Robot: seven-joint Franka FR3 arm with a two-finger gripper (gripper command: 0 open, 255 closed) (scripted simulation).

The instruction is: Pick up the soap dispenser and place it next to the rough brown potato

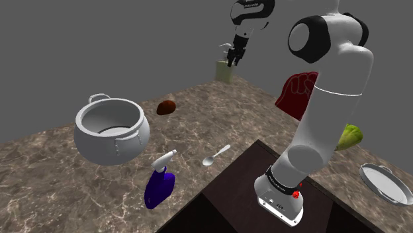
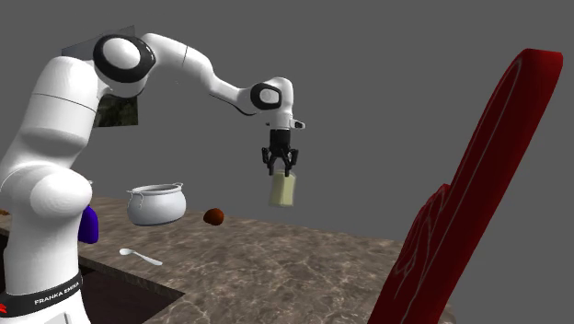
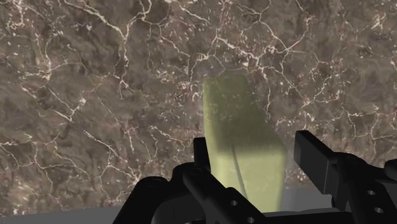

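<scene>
The soap dispenser (image 2: 284, 190), a pale olive-green bottle, hangs in the air well above the marbled brown countertop (image 2: 304, 258). My black gripper (image 2: 281, 169) is shut on its pump top. In the shoulder view the gripper (image 1: 233, 61) holds the dispenser (image 1: 225, 69) over the counter's far corner. In the wrist view the dispenser body (image 3: 242, 127) extends away between the fingers of the gripper (image 3: 254, 153). The rough brown potato (image 1: 166, 107) lies on the counter next to the white pot, toward the shoulder view's left of the dispenser; it also shows as the potato (image 2: 213, 216).
A white two-handled pot (image 1: 109, 129) stands left of the potato. A blue spray bottle (image 1: 159, 185) and a spoon (image 1: 216, 155) lie nearer the stand. A red foam hand (image 1: 298, 93), a green item (image 1: 349, 137) and a grey lid (image 1: 384, 183) sit right of the arm.
</scene>
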